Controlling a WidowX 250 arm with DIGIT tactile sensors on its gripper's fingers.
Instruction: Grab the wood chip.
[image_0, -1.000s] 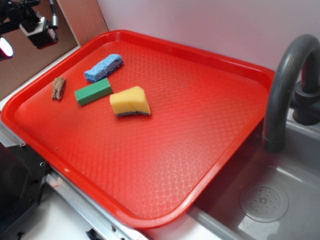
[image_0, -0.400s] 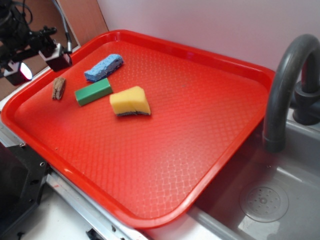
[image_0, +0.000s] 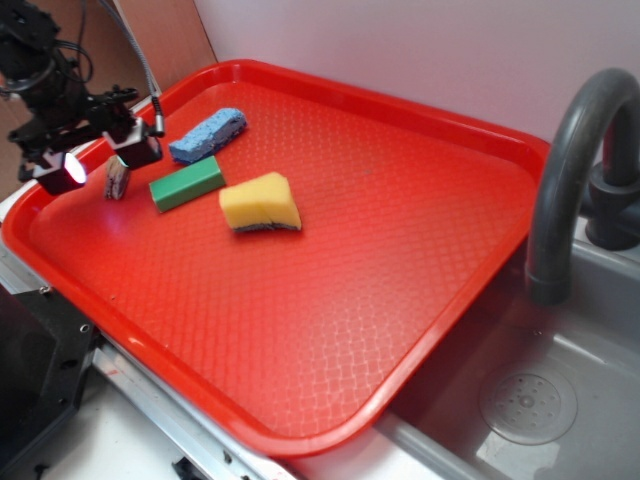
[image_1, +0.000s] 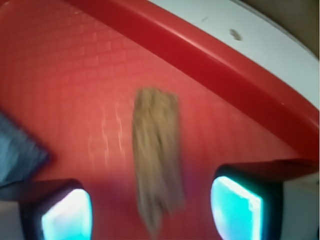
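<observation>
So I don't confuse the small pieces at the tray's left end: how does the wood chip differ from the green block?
The wood chip is brown and rough with streaky grain; the green block is smooth and evenly coloured. The chip is an irregular sliver, the block a neat rectangle. The chip is smaller. The claw hangs open over the chip; nothing is over the block. Both lie on the red tray.

Spread jaws straddle the wood chip (image_0: 117, 178) beside a green block (image_0: 187, 183).

wall (image_0: 400, 40): pale, plain | sink (image_0: 560, 400): grey, drain visible | faucet (image_0: 570, 170): dark grey | panel (image_0: 170, 30): brown
</observation>
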